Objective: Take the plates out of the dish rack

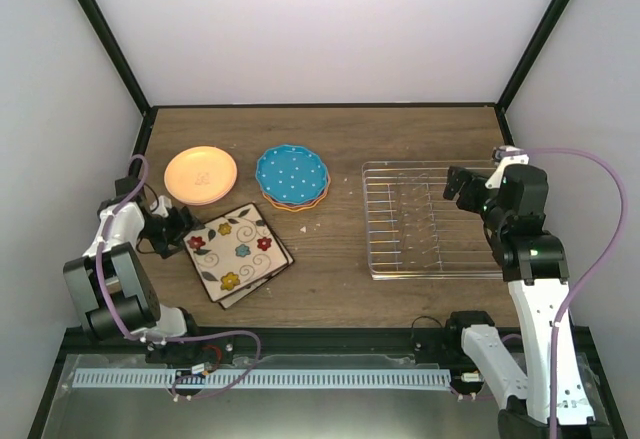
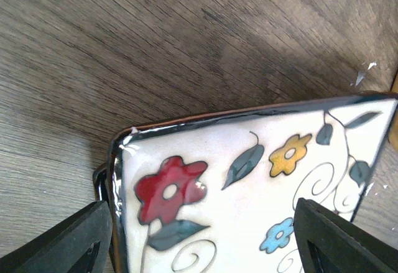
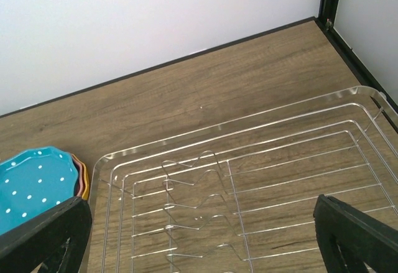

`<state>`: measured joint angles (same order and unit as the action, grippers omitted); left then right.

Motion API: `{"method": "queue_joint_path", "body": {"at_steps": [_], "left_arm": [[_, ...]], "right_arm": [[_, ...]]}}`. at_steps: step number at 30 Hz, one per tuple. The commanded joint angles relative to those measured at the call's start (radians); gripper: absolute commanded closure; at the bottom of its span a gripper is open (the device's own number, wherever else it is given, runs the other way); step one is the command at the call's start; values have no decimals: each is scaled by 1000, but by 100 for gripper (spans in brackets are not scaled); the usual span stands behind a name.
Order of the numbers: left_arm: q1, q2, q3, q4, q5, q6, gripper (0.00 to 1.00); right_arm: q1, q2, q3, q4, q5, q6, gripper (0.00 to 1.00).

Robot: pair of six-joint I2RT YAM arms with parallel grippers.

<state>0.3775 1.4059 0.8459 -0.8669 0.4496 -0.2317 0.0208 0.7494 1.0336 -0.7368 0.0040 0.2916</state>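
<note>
Nearest the arm bases, the two square flower plates [image 1: 238, 252] are lying stacked on the wooden table [image 1: 400, 139]. Their left corner is being straddled by the left gripper [image 1: 185, 227], whose fingers [image 2: 59, 242] are being held wide apart and clear of the glazed edge. To the right, the dish rack [image 1: 430, 277] is being overlooked by the right gripper [image 1: 458, 185], its fingers [image 3: 43, 235] likewise being kept spread with nothing between them. No plate is being shown among the tines. Farther back, the teal dotted plate [image 1: 291, 173] is sitting on top of a stack of round ones, just beside the orange plate [image 1: 200, 174]. Unloading is being judged as finishing, with the square plates being let go. Next, a clean withdrawal is being called for, without nudging the stack.
</note>
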Motion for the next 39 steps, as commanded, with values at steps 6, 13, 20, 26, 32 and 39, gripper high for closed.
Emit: {"method": "queue_joint_path", "body": {"at_steps": [6,13,20,26,32,39], "left_arm": [[-6,26,36,-28,-18,-12,9],[-6,-24,109,-15,-103,-9,5],[-21,-74,225,47,-73,35,0],[-95,-115,280,83,-99,69,0],[-209,-142,324,132,-93,78,0],[-333,-116,400,231,-35,90,0]], "right_arm": [[-5,8,-4,4,17,7,0],[-6,79,27,-20,-50,-14,0],[-6,136,24,0,-85,-19,0],[-5,215,35,57,-113,-32,0],[-5,320,57,122,-173,-43,0],[-5,416,81,158,-231,-43,0]]}}
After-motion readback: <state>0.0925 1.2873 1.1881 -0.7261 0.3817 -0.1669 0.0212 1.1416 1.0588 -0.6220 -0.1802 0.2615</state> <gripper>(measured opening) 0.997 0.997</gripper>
